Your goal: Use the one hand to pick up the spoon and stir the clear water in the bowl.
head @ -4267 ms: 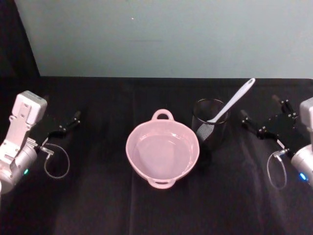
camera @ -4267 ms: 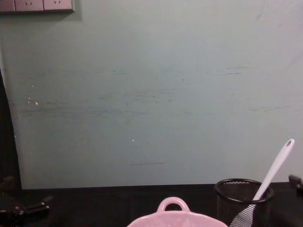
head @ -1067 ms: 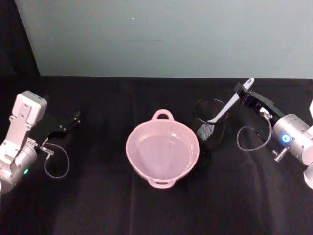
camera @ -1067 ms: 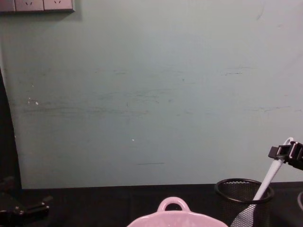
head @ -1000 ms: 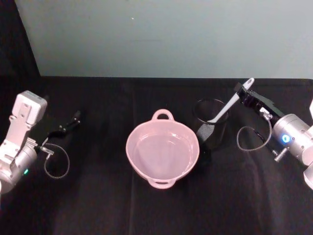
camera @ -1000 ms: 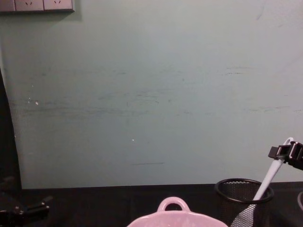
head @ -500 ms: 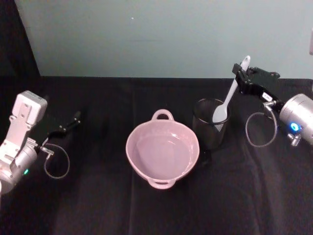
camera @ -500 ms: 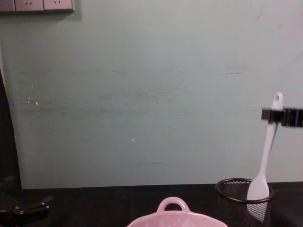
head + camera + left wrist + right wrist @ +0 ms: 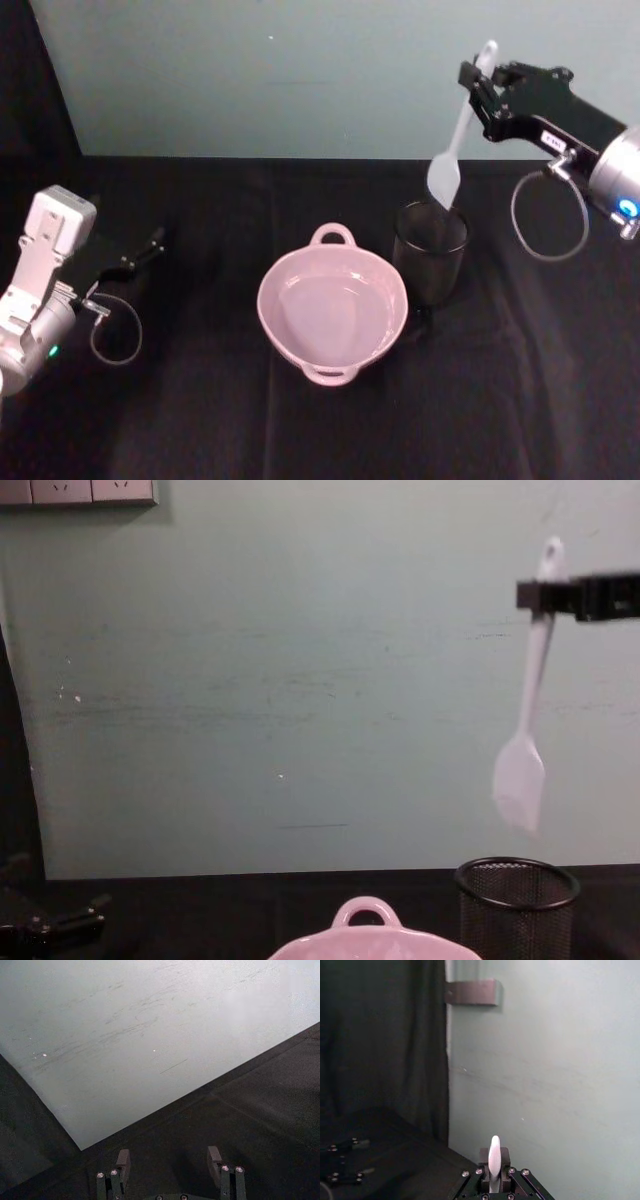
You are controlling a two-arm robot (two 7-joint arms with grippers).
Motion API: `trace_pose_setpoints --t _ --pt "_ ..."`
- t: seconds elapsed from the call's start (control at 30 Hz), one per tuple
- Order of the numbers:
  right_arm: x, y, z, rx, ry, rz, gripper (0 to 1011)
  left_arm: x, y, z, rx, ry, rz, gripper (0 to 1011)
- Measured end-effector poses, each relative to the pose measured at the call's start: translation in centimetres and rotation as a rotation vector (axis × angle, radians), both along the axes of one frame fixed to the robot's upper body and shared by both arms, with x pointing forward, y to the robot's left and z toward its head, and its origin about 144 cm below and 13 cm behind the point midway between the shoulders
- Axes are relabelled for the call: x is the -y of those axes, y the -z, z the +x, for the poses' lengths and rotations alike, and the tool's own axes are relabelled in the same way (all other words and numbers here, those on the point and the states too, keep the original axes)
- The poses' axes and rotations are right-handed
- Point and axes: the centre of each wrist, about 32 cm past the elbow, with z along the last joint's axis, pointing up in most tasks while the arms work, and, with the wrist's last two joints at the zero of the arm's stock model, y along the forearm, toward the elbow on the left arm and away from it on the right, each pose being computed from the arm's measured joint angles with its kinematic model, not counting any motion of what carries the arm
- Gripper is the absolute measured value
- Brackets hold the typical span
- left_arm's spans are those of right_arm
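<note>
head view: a black cloth covers the tabletop [image 9: 200, 420], which runs back to a pale green wall [image 9: 300, 70]; a dark curtain [image 9: 30, 80] hangs at the far left corner. the bowl [image 9: 333, 305] sits at the middle of the tabletop with water in it, one loop handle toward the wall. a mesh cup [image 9: 430, 250] stands just beside it on the right. the right gripper [image 9: 476, 88] is up in the air toward the far right corner, pinching the spoon [image 9: 455, 140] near the top of its handle; the spoon hangs head down over the cup. the left gripper [image 9: 150, 242] is low near the left edge.

left wrist view: the left gripper [image 9: 168, 1160] has its fingers spread with nothing between them, over black cloth, facing the scuffed wall.

right wrist view: the right gripper [image 9: 494, 1175] is pressed onto the spoon's handle, whose white tip stands up between the fingers. beyond it are the wall, a grey plate [image 9: 471, 991] on it and the curtain.

chest view: the spoon hangs nearly upright before the wall, its head above the cup's rim and apart from it. the bowl's rim and handle show at the near edge. a socket plate [image 9: 78, 490] sits high on the wall at the left.
</note>
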Motion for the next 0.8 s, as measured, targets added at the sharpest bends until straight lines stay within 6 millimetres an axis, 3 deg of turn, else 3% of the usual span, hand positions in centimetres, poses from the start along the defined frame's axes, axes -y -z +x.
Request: trace_pose_setpoints --t 0.13,0.37,0.63,0.8 --pt "-0.6 -1.7 0.1 0.027 -0.077 -0.022 121 0.0 0.0 0.0 0.000 0.000 0.000 1011" --pt "-2.1 -2.6 0.4 0.011 -0.201 0.001 121 0.0 0.0 0.0 0.000 0.000 0.000 1011" --pt "-4.1 -1.0 0.2 -0.054 -0.340 0.023 121 0.0 0.0 0.0 0.000 0.000 0.000 1011" --pt "-5.0 1.2 0.1 -0.093 -0.396 0.016 120 0.0 0.0 0.0 0.000 0.000 0.000 1011"
